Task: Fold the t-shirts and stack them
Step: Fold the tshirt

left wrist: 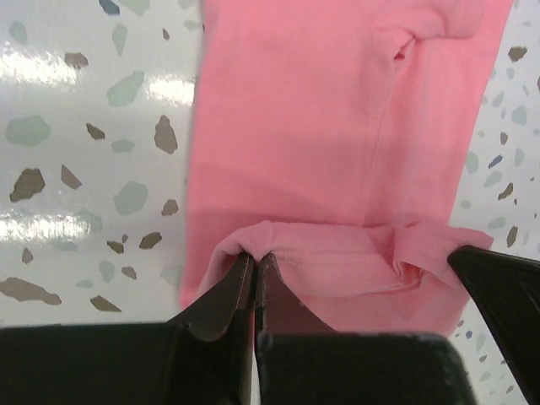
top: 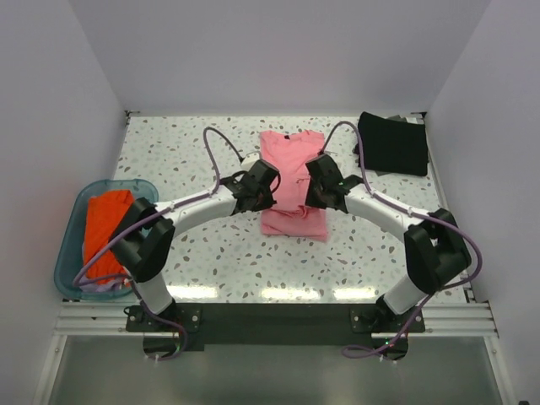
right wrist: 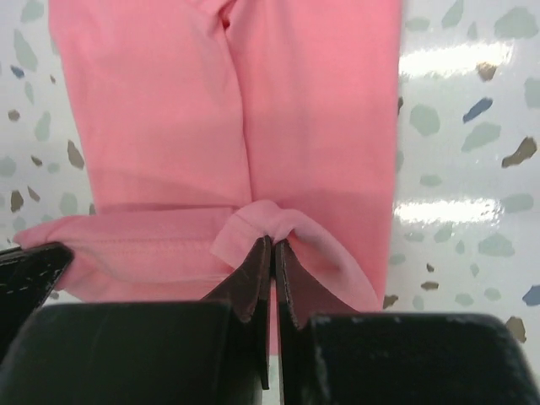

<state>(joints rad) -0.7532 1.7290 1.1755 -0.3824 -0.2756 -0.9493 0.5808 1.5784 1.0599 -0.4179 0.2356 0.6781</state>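
**A:** Where is the salmon-pink soft cloth t-shirt [top: 291, 160]?

**B:** In the middle of the speckled white worktop [top: 186, 160]. It lies as a long narrow strip with the sides turned in. The collar, with its small dark label, is at the far end.

**A:** And the arms?

**B:** Both reach in over the shirt's middle. The left end effector [left wrist: 255, 257] is closed, pinching a stitched edge of the pink cloth near its left side. The right end effector [right wrist: 272, 245] is clamped the same way on that edge, nearer the right side. Between them the edge is bunched into a soft ridge above the flat part of the shirt.

**A:** Anything else on the surface?

**B:** A black cloth t-shirt [top: 392, 143], folded square, sits in the far right corner, well apart from the pink one. At the left edge, a translucent blue plastic tub [top: 72, 245] holds an orange cloth [top: 105, 228].
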